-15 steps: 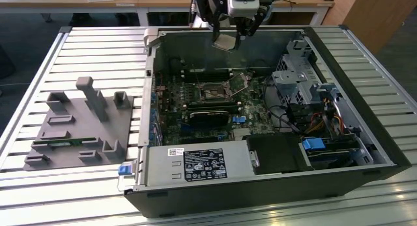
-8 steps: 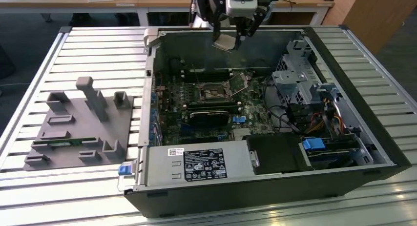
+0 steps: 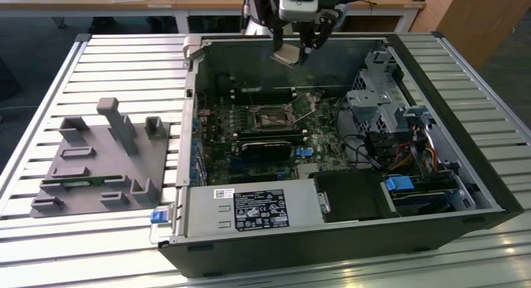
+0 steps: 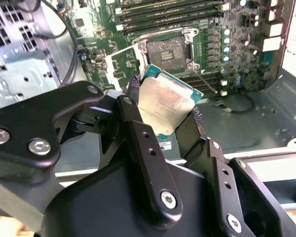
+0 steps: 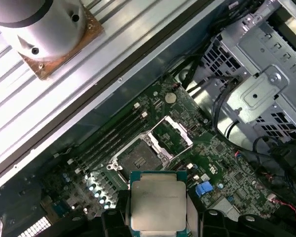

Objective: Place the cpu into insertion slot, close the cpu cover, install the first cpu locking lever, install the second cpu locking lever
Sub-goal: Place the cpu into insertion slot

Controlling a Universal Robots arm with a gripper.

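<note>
My gripper point(image 3: 292, 51) hangs above the far wall of the open computer case, shut on the cpu point(image 3: 287, 55). In both wrist views the cpu point(image 4: 164, 106) point(image 5: 156, 205) is a square chip with a dull metal top, held by its edges between the two black fingers point(image 4: 138, 128). It is well above the green motherboard point(image 3: 249, 170). The insertion slot point(image 3: 272, 120) point(image 4: 167, 51) point(image 5: 138, 160) lies bare and dark. The cpu cover point(image 4: 123, 64) point(image 5: 173, 134) stands flipped open beside the slot. A thin wire lever point(image 4: 205, 81) is swung out next to the slot.
Long memory slots point(image 4: 172, 12) run beside the socket. A black expansion card point(image 3: 265, 148), a silver drive cage point(image 3: 377, 107) with cables and a power supply point(image 3: 249, 208) crowd the case. A grey part fixture point(image 3: 99, 157) sits on the slatted table at the exterior view's left.
</note>
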